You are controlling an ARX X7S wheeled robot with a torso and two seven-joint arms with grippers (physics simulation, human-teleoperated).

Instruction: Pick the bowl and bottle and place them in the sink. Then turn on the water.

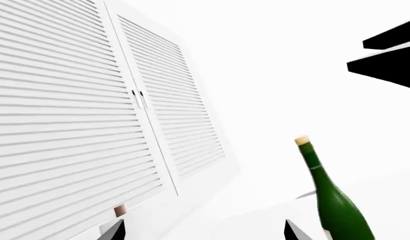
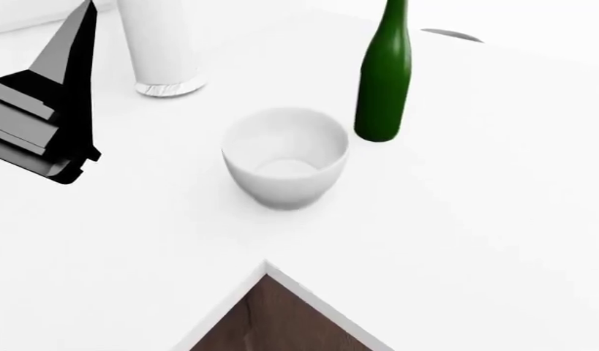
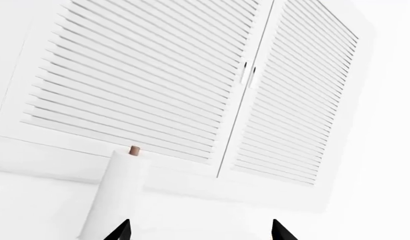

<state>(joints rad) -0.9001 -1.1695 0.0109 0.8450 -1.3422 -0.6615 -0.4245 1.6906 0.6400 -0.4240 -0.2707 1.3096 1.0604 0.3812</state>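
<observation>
Left hand [image 1: 201, 232] shows only as two black fingertips [image 1: 114, 231] set wide apart, with nothing between them; its dark arm [image 2: 50, 110] hangs at the left of the head view, above the bench. Right hand [image 3: 201, 231] is likewise spread wide and holds nothing, and it does not appear in the head view.

Nearest the robot, a corner of the plain white bench [image 2: 456, 241] juts over a brown wooden floor [image 2: 279, 322]. Farther in, near the middle of the bench, stands the plain white deep round bowl [image 2: 285, 156], upright, its flat inner bottom visible. Just beyond it and toward the robot's right stands the dark green glossy glass wine bottle [image 2: 383, 80], upright, near the bowl but not touching it; the left wrist view shows its long neck and tan cork [image 1: 302, 140]. Beyond the bowl toward the left stands a tall white cylinder [image 2: 162, 44] with a silvery base [image 2: 170, 89]; the right wrist view shows a small brown tip on its top. Behind everything are white louvred cabinet doors [image 3: 191, 80], closed. No sink or water is in view.
</observation>
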